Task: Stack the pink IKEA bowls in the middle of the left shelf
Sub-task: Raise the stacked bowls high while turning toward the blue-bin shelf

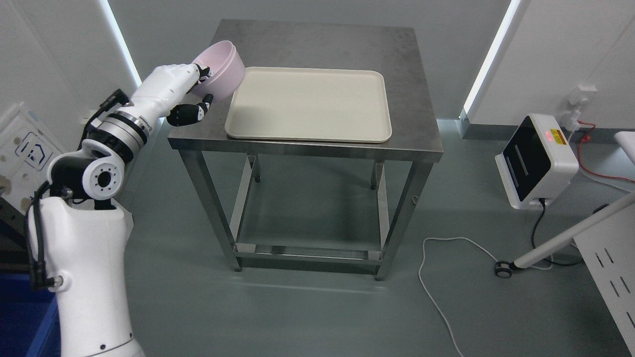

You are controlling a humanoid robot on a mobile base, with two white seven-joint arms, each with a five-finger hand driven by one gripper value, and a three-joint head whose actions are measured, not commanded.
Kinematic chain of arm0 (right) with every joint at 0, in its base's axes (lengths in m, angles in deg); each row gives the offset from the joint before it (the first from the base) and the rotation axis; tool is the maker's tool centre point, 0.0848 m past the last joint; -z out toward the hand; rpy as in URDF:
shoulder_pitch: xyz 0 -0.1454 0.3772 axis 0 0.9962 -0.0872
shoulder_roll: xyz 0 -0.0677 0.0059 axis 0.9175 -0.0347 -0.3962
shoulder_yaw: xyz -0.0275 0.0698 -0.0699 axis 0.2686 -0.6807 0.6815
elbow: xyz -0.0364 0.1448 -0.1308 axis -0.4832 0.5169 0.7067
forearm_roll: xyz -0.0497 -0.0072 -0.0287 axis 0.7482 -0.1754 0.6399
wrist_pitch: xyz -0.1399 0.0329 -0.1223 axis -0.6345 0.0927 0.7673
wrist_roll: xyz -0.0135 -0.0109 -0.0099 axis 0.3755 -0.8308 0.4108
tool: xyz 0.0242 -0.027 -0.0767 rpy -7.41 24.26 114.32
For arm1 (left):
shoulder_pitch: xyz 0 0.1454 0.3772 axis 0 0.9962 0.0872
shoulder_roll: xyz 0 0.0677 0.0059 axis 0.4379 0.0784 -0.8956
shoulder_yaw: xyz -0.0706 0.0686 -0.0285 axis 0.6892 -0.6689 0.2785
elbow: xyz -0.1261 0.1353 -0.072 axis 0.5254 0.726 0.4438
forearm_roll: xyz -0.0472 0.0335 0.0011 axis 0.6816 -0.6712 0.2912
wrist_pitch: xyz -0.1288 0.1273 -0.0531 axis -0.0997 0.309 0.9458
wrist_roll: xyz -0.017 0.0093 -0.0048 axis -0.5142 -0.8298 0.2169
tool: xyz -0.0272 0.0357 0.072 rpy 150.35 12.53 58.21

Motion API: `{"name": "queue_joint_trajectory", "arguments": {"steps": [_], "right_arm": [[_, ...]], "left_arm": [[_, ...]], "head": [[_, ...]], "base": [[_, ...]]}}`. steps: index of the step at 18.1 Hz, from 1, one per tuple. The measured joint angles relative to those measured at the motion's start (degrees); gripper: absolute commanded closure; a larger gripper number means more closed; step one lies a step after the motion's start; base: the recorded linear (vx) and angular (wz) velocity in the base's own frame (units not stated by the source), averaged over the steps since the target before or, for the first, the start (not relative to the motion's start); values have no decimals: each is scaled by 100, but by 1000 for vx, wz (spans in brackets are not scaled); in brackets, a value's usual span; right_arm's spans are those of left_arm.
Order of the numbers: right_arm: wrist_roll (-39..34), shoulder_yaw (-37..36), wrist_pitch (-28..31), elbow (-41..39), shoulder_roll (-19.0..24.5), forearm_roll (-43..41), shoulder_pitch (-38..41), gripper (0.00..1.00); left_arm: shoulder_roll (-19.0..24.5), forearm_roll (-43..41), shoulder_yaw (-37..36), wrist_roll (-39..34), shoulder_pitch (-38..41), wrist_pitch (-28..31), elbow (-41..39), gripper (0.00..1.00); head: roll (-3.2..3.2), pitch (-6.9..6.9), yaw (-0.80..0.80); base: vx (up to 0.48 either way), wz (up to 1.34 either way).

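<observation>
- Pink bowl (222, 68) is in my left hand (186, 96), lifted and tilted over the table's left rear corner, mouth facing up and away from me.
- Grip: fingers wrap the bowl's near rim and wall, the dark-tipped thumb (191, 113) sits below it. Closed on the bowl, not spread.
- Left arm (106, 148) comes in from the lower left, forearm angled up toward the table edge.
- The bowl overlaps the left edge of the steel table (317, 44); its base doesn't touch the top.
- Just right of the bowl: a cream tray (307, 104) lying flat on the table, nothing on it. Bowl rim is right beside the tray's left rear corner.
- Under the tabletop I see only open frame and a lower crossbar.
- Right side, well apart: a white box unit with a black face (536, 161) on the floor, with a red-and-yellow label too small to read.
- A white cable (431, 292) snakes across the floor.
- A slanted white pole on a caster (506, 268) stands near the cable.
- Far left: a white panel with a house-like pictogram (30, 148); no readable text.
</observation>
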Motion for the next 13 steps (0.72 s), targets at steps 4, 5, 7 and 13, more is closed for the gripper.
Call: {"name": "queue_joint_trajectory", "arguments": {"steps": [4, 5, 7, 13], "right_arm": [[0, 0, 0, 0, 0, 0, 2, 0], [0, 0, 0, 0, 0, 0, 2, 0], [0, 0, 0, 0, 0, 0, 1, 0], [0, 0, 0, 0, 0, 0, 0, 0]], "left_arm": [[302, 12, 222, -1050, 34, -649, -102, 100], [378, 9, 260, -1253, 61, -704, -121, 100], [584, -65, 332, -1720, 166, -766, -155, 100], [1194, -423, 598, -2573, 506, -745, -227, 100]], "head": [[0, 0, 0], [0, 0, 0], [0, 0, 0], [0, 0, 0]], "base": [[-318, -10], [-332, 208], [-305, 293], [-274, 646]]}}
